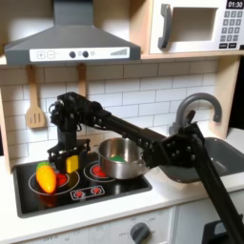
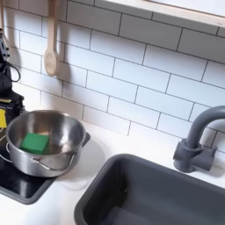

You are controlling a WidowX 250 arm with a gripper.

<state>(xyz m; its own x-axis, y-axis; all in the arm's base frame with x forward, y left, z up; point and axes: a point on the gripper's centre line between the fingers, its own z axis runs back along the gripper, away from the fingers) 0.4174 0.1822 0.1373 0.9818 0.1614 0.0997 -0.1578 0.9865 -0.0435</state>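
A green block (image 2: 35,141) is seen lying inside the steel pot (image 2: 54,125) on the stove (image 1: 114,189), while a yellow block (image 1: 71,163) is gripped by the gripper (image 1: 70,157) jaws just left of the pot in the first exterior view.

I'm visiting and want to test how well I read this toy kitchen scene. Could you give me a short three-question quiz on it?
1. True or false: the flat green square lies inside the round shiny metal pot in the second exterior view.
2. In the first exterior view, what is the black gripper nearest to? A) the yellow block on the black stovetop B) the grey curved faucet C) the wooden spoon on the wall
3. Fill in: in the first exterior view, the yellow-orange and green toy vegetable lies on the ____ side of the pot.

Key: 1 true; 2 A; 3 left.
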